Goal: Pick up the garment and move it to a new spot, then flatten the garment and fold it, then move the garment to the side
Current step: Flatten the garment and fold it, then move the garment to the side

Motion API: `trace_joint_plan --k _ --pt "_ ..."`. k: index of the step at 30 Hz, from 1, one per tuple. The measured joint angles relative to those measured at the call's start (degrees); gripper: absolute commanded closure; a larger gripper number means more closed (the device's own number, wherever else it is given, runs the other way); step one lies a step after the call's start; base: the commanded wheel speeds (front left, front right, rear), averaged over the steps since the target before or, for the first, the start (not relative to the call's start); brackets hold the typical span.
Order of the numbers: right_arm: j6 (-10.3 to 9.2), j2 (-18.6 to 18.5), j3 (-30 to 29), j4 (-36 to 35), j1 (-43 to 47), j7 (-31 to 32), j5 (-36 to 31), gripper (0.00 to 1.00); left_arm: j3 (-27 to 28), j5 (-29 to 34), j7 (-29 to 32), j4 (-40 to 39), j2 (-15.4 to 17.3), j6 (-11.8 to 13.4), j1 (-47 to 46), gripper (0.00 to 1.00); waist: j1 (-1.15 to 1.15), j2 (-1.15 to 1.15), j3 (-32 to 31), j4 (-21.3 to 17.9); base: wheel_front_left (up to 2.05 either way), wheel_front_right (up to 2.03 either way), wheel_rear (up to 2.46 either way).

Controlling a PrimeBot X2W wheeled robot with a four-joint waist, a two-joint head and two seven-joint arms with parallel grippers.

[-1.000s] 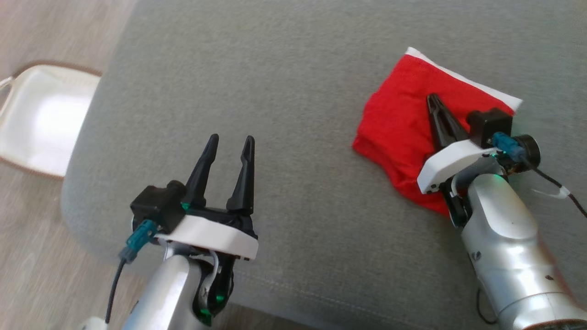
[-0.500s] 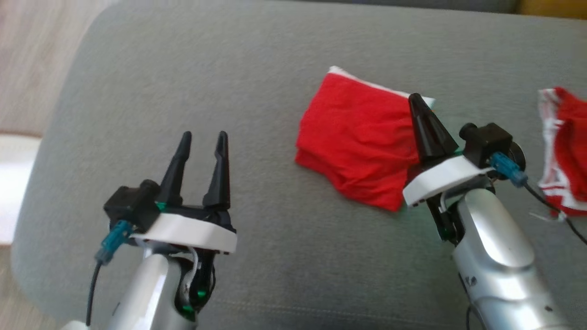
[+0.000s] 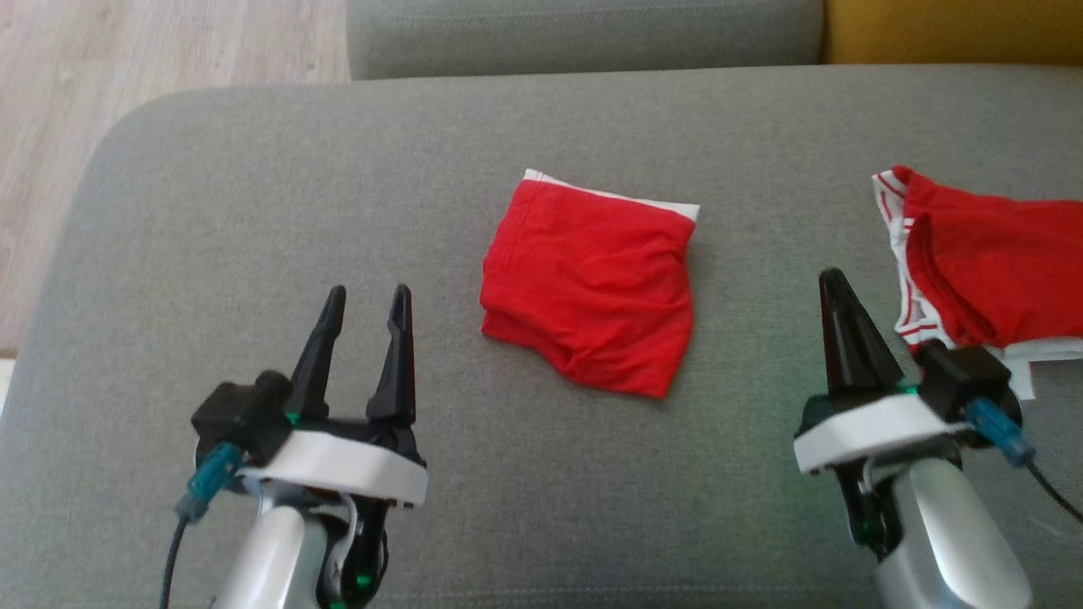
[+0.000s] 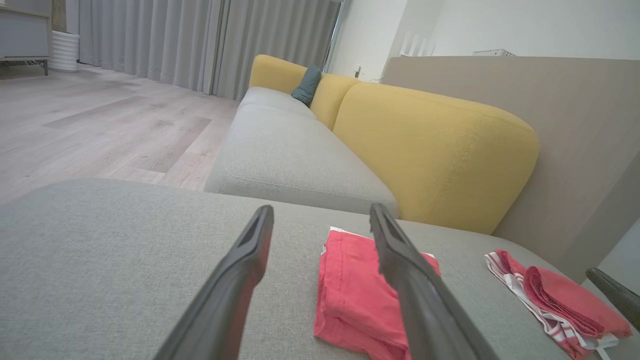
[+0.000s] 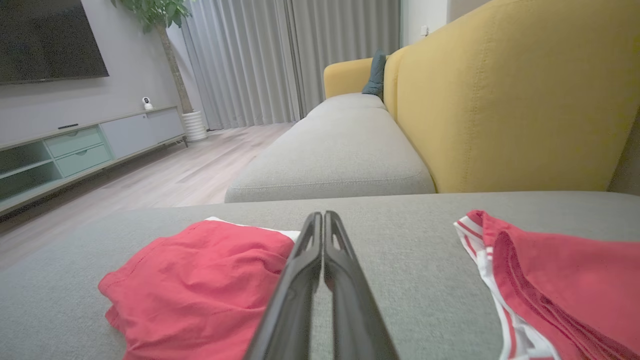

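A folded red garment [image 3: 592, 279] with a white edge at its far side lies flat in the middle of the grey cushion [image 3: 254, 211]; it also shows in the left wrist view [image 4: 350, 295] and the right wrist view [image 5: 200, 280]. My left gripper [image 3: 367, 292] stands open and empty to its near left, fingers [image 4: 235, 285] spread. My right gripper [image 3: 833, 279] is shut and empty, fingertips [image 5: 322, 220] pressed together, between the folded garment and a second, loosely lying red garment [image 3: 990, 262] with white striped trim at the far right [image 5: 565, 280].
The cushion's rounded left edge drops to a wooden floor [image 3: 127, 59]. Behind it lie another grey seat cushion [image 4: 290, 160] and a yellow backrest [image 4: 440, 150]. A low TV console [image 5: 75, 150] stands across the room.
The head camera has swung, shifting the whole picture. My shut right gripper, which lay on the folded garment, has come off it and now stands apart to its right. The left gripper stays open.
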Motion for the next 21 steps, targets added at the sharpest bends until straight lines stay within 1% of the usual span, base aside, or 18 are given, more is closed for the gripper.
trace_joint_plan --k 1,4,9,21 --pt "0.0 0.0 -0.3 -0.7 0.9 0.0 0.0 0.0 0.0 0.0 0.0 0.1 0.0 -0.2 0.3 0.0 0.0 0.0 -0.3 -0.2 0.0 0.0 0.0" --pt "0.0 0.2 -1.1 -2.3 3.4 0.0 0.3 0.0 0.0 0.4 0.0 0.5 0.0 -0.4 1.2 0.0 0.0 0.0 -1.1 -0.7 0.0 0.0 0.0" --pt "0.0 0.4 -1.5 -2.7 7.1 0.0 1.4 0.0 -0.2 0.5 0.0 0.8 0.0 -0.4 2.7 0.0 0.0 0.0 -1.9 -1.1 0.0 0.0 0.0" --pt "0.0 0.5 -1.5 -3.0 7.7 0.0 1.9 0.0 -0.8 0.5 0.0 0.9 0.1 -0.4 2.8 0.0 0.0 0.0 -1.9 -0.4 0.0 0.0 0.0"
